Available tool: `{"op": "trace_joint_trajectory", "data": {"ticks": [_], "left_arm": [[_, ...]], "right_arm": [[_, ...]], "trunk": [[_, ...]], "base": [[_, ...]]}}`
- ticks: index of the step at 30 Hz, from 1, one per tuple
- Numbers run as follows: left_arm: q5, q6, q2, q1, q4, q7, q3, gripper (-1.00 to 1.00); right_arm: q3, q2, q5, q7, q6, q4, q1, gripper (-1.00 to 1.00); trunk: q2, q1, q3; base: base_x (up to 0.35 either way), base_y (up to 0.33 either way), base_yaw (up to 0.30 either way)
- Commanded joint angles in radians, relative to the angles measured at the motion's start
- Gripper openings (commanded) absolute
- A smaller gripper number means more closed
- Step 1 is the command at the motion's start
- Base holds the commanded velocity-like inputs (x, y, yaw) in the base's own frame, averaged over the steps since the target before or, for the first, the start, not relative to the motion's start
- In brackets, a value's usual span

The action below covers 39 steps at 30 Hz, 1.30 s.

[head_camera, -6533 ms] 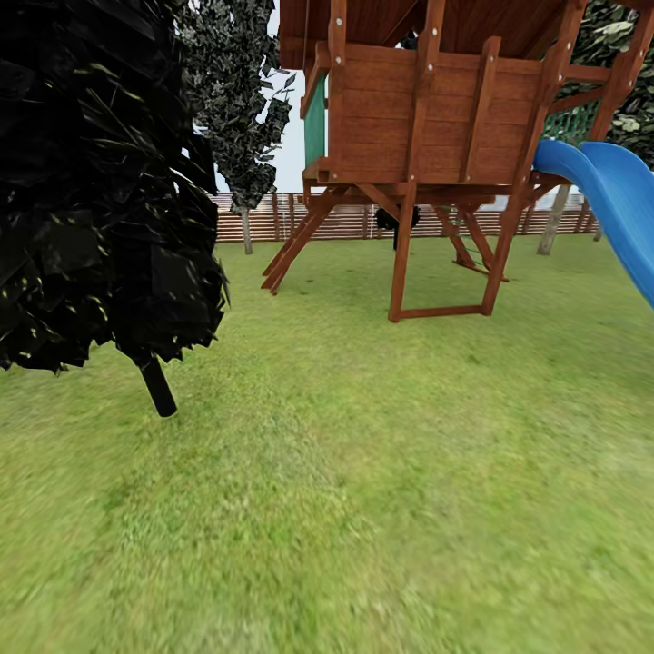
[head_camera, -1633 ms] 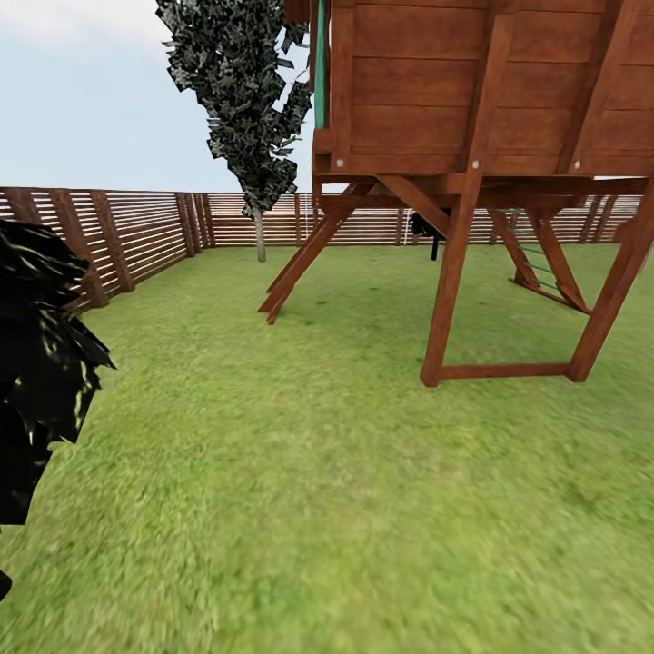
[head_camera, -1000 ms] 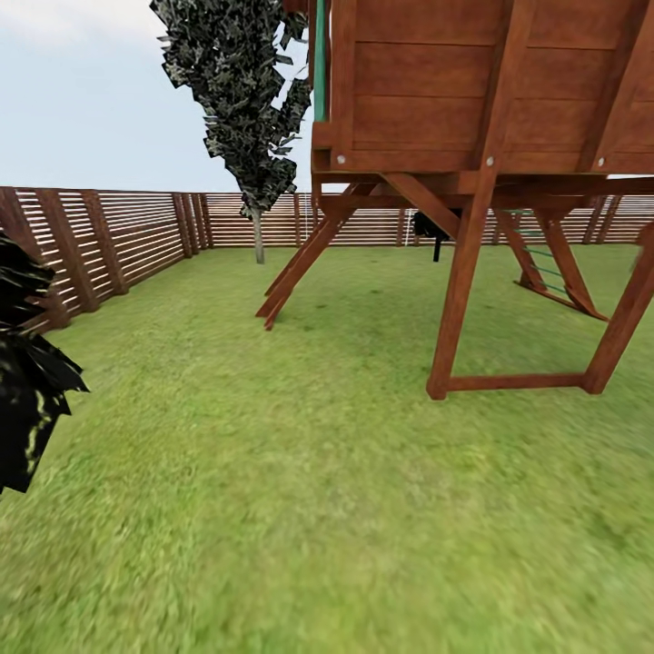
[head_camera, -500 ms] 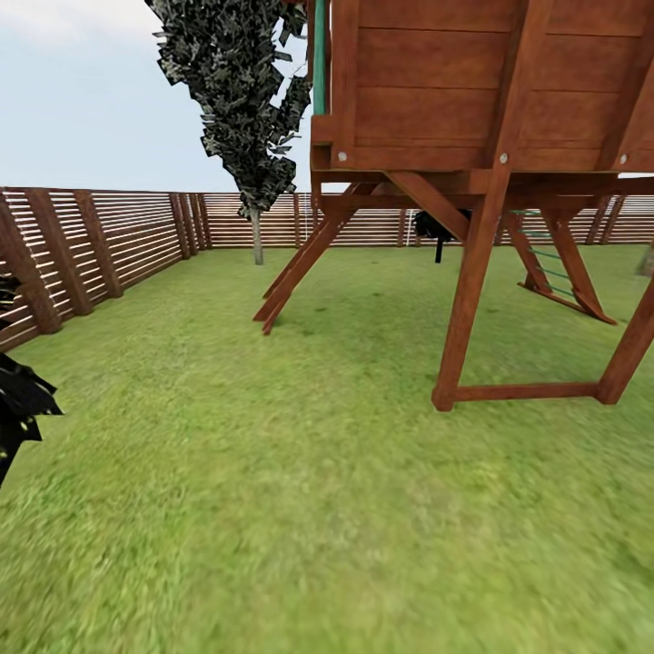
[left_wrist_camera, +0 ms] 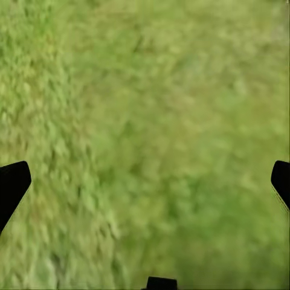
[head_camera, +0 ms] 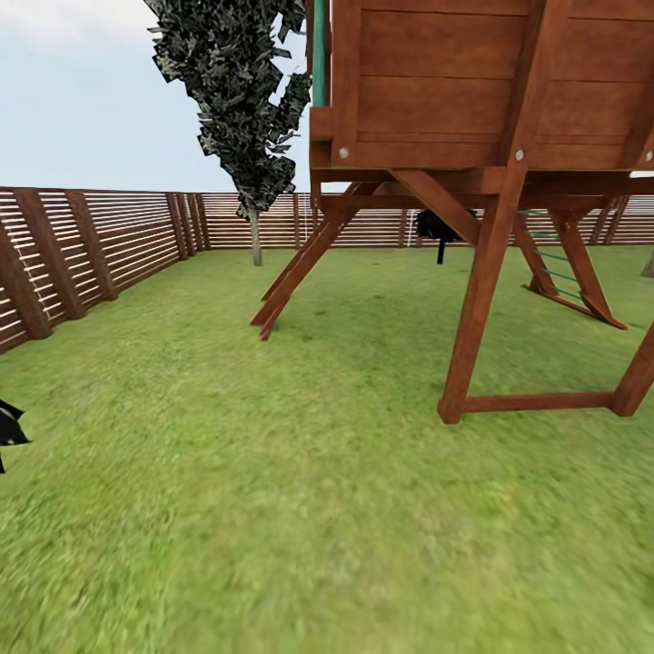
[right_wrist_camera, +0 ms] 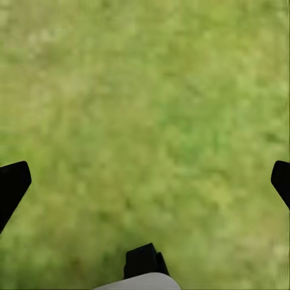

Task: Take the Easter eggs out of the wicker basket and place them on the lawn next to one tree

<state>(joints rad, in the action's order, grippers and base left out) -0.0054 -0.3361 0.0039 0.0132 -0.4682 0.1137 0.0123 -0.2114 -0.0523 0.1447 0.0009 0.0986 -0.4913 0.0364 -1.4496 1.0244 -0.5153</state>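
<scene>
The lawn (head_camera: 300,490) spreads out ahead as short mottled green grass. The Easter eggs and the wicker basket are out of view. A thin sliver of grey trunk (head_camera: 649,265), perhaps a tree, peeks in at the far right edge behind the play tower. In the left wrist view my left gripper (left_wrist_camera: 145,184) is open over bare grass, its dark fingertips (left_wrist_camera: 12,184) far apart with nothing between them. My right gripper (right_wrist_camera: 145,181) is likewise open over grass, empty.
A wooden play tower (head_camera: 472,100) on slanted legs (head_camera: 477,309) stands ahead to the right. A slatted wooden fence (head_camera: 109,236) runs along the left and back. A thin-stemmed dark cypress-like tree (head_camera: 245,100) stands by the back fence. Dark foliage (head_camera: 7,427) pokes in at the left edge.
The whole view has shifted: the camera has moved forward. The dark foliage at the left has slid almost out of the picture and the play tower looms larger and nearer.
</scene>
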Motion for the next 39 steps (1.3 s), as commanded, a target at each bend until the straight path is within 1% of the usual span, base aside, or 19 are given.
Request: {"op": "trace_joint_trajectory", "data": {"ticks": [1,7,15,39], "left_arm": [[-0.001,-0.001,0.0,0.0,-0.001,0.002,0.0,1.0],[-0.001,-0.001,-0.001,0.001,0.0,0.002,0.0,1.0],[-0.001,-0.001,-0.003,0.0,0.0,0.001,0.0,1.0],[-0.004,-0.002,-0.01,0.001,0.002,0.001,-0.003,1.0]], "right_arm": [[0.001,0.001,0.01,0.0,0.004,0.0,0.0,1.0],[0.001,0.004,0.01,0.001,0.004,0.0,0.0,1.0],[0.003,0.006,0.007,0.001,0.004,0.0,0.0,1.0],[0.004,0.007,0.004,0.001,0.004,-0.003,0.0,1.0]], "trunk": [[0.0,0.001,-0.001],[0.0,0.001,-0.001],[0.0,0.001,-0.001],[0.0,0.001,-0.001]], "base": [[0.335,0.0,0.0],[0.335,0.0,-0.006],[0.335,0.059,-0.1],[0.318,0.146,-0.004]]}}
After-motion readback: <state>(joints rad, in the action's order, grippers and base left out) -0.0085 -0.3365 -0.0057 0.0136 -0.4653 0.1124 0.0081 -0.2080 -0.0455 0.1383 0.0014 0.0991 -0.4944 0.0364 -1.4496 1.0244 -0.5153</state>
